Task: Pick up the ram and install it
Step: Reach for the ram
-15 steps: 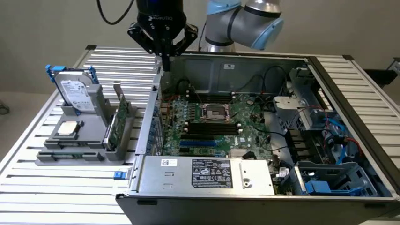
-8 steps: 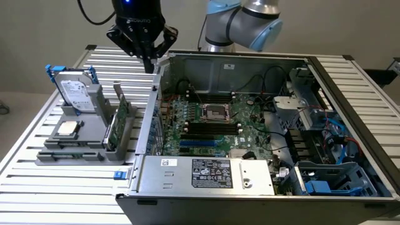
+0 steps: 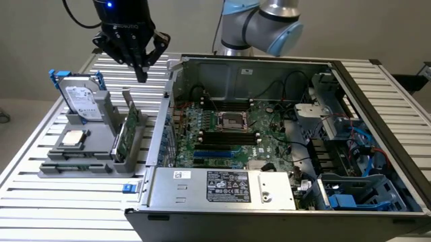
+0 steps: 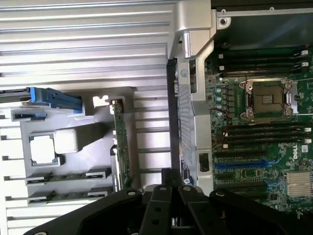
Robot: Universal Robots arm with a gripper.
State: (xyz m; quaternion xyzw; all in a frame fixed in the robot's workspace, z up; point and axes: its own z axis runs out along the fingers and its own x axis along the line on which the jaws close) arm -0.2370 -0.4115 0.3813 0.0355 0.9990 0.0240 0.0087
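Currently, in the exterior view, your gripper (image 3: 141, 75) hangs in the upper left of the frame, jaws pressed together on nothing, above the far end of the grey parts holder (image 3: 101, 169) that sits on the slatted tabletop (image 3: 40, 201). Your ram (image 3: 74, 166) sits low in the holder's nearest slots, at the lower left, well apart from the jaws. The holder is probably there to offer each part in a fixed, reachable pose. The upright green expansion card (image 3: 130, 126) and the hard drive (image 3: 82, 101) with blue rails stand closer under the gripper than the ram does. At the right, the open computer case (image 3: 269, 65) lies so that its motherboard (image 3: 229, 146) faces up, likely for access from above. This view shows you the gripper's height over the holder. The wrist view looks down past the closed gripper (image 4: 172, 178) and shows you more of the layout. The ram (image 4: 66, 177) stands on edge between clips, and the card (image 4: 120, 142) is a thin line near it. Black memory slots (image 4: 259, 129) flank the bare processor socket (image 4: 266, 98).
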